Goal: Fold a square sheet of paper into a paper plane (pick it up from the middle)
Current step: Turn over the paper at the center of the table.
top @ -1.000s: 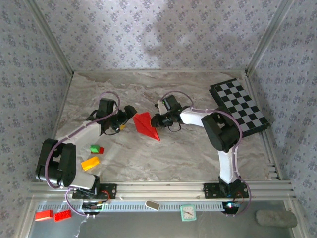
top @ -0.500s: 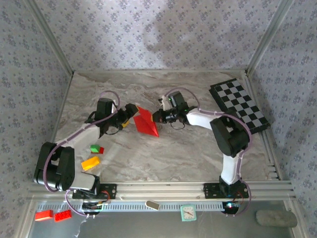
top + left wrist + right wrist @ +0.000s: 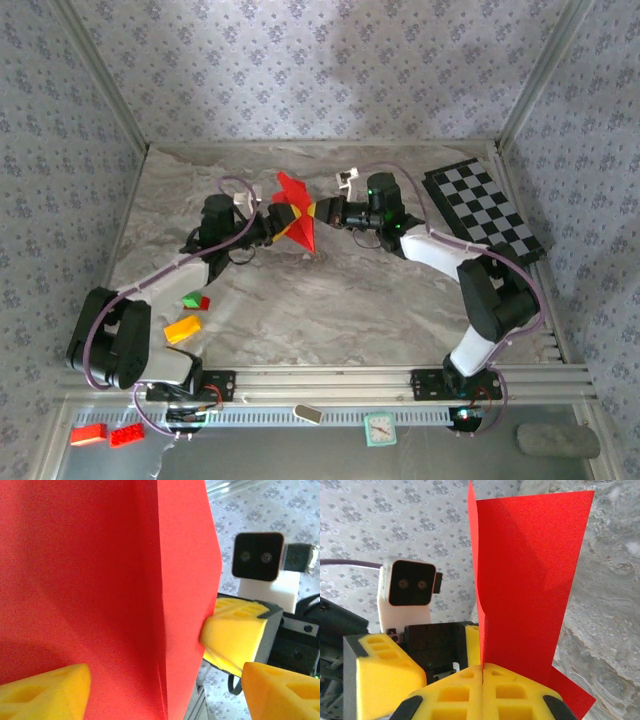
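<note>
The red sheet of paper [image 3: 296, 214], folded into a pointed wedge with a centre crease, hangs in the air over the middle of the table. My right gripper [image 3: 318, 212] is shut on its right edge. In the right wrist view the pads [image 3: 482, 672] meet on the paper [image 3: 530, 570], which stands upright above them. My left gripper [image 3: 275, 222] faces it from the left, open. In the left wrist view its fingers [image 3: 45, 687] stand wide apart at the bottom corners with the paper [image 3: 100, 580] between them, and a right finger [image 3: 235, 635] presses the far edge.
A black-and-white checkered board [image 3: 485, 215] lies at the back right. A green and red brick [image 3: 196, 300] and a yellow brick [image 3: 183, 328] lie near the left arm. More red bricks [image 3: 105, 434] and a small clock [image 3: 380, 428] sit below the front rail.
The paper went from lying on the table to hanging in the air. The right gripper rose with it, and the left gripper came in close from the left.
</note>
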